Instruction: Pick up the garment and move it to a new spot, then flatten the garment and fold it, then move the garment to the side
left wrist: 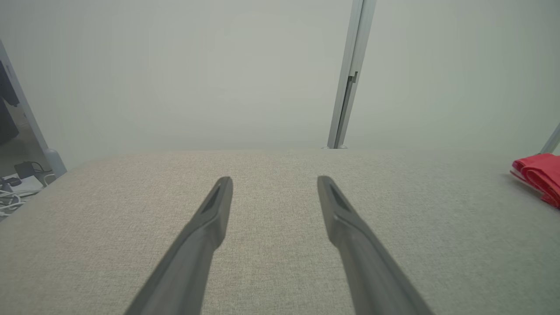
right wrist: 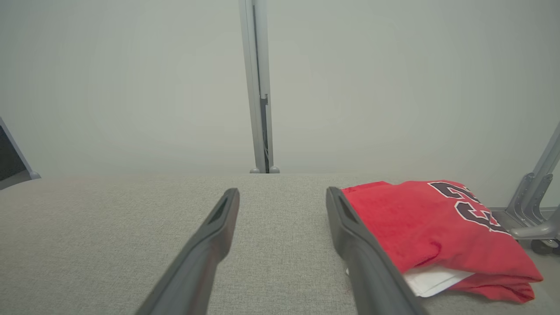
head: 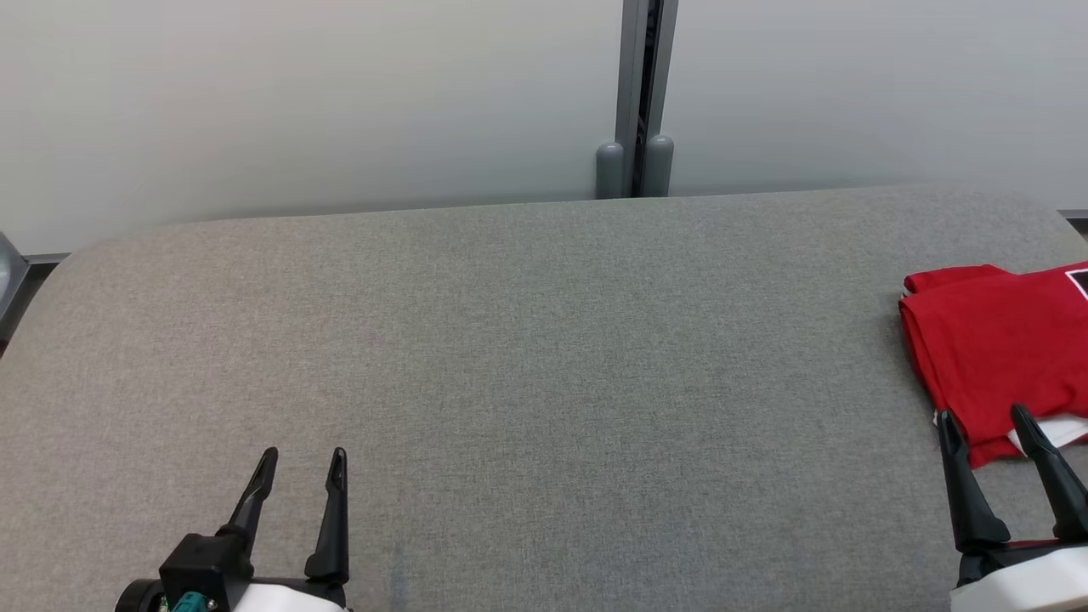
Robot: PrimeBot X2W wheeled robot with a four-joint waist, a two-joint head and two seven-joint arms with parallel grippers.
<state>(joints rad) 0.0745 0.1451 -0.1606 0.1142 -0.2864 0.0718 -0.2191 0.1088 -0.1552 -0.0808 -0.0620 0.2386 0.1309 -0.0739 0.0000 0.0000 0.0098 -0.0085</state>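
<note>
In the head view the garment [head: 994,340], red and folded, lies at the right end of the grey table [head: 544,340], its right part cut off by the picture's edge; the right gripper [head: 982,412] stands at the lower right with its two fingers spread wide and holding nothing, their tips at the garment's near edge, though whether they touch the cloth cannot be told; the left gripper [head: 304,452] sits at the lower left, fingers parted and empty, well apart from the garment with bare table between; a pale wall [head: 297,102] and a grey post [head: 639,85] rise behind the table.

In the left wrist view the left gripper [left wrist: 274,178] points along the table [left wrist: 459,245] with a wide gap between its fingers and nothing in it; the garment [left wrist: 540,175] shows far off at the right edge; some cables [left wrist: 13,192] lie on the floor past the table's left end.

In the right wrist view the right gripper [right wrist: 282,190] is spread wide and empty; the garment [right wrist: 437,232] lies just beside its right finger, on the outer side and not between the two; a dark print [right wrist: 468,205] crosses the garment's top, and a white layer [right wrist: 431,280] pokes out at its near edge; a grey frame [right wrist: 533,205] stands on the floor beyond the table's right end.
</note>
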